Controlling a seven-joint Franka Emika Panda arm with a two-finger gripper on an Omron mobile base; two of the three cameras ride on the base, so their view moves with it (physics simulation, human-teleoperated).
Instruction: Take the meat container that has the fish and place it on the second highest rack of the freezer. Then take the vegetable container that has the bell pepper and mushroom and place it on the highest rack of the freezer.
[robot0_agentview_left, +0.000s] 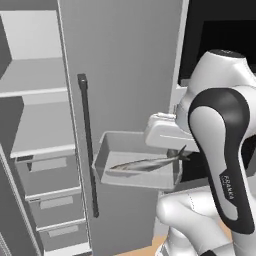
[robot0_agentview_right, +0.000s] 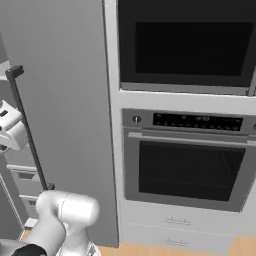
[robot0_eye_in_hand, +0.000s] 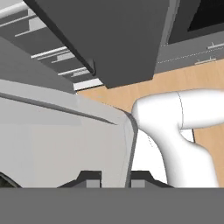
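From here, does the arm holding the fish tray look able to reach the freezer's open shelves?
Probably yes. The gripper is shut on the rim of the clear grey tray with the slim silvery fish, held beside the tall grey freezer. The pale-grey shelves stand open to its left; the black bar handle lies between, so it should swing round it.

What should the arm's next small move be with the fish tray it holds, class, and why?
Probably carry the tray left, toward the freezer's open shelves. The gripper is shut on the tray's wall, the fish lies inside, and the tray hangs in front of the freezer door, beside the shelves rather than before them.
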